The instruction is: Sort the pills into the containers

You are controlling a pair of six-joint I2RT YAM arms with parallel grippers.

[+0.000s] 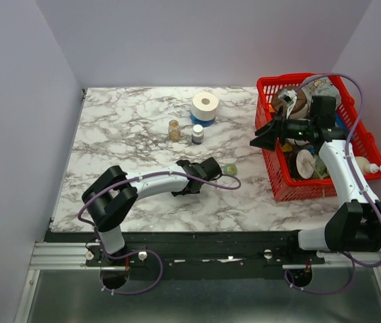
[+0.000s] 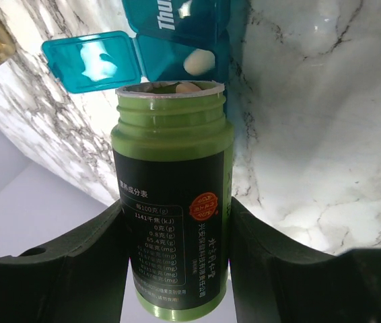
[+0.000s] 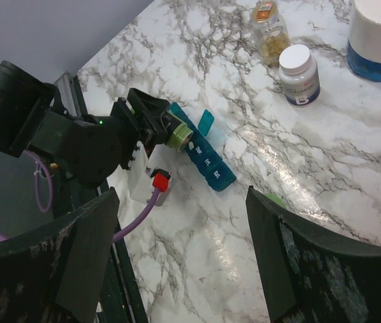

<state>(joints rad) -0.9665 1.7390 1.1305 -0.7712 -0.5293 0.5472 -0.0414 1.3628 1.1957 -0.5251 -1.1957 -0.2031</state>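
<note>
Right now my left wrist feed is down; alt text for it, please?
The left pincer grips an uncapped green bottle, pills visible at its mouth, which points at a teal pill organizer on the marble table. One compartment's lid stands open, and a white pill lies in the organizer beyond the bottle's rim.

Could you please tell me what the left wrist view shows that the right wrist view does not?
Left wrist only: pale pills inside the open green plastic bottle, its printed label, and a white oval pill in an open compartment. Right wrist only: the whole teal-blue plastic pill organizer strip, a small white-capped bottle and a white cylinder on a blue base. Both: the left pincer gripping the bottle, its mouth beside the organizer, one lid flipped open, on the marble table.
</note>
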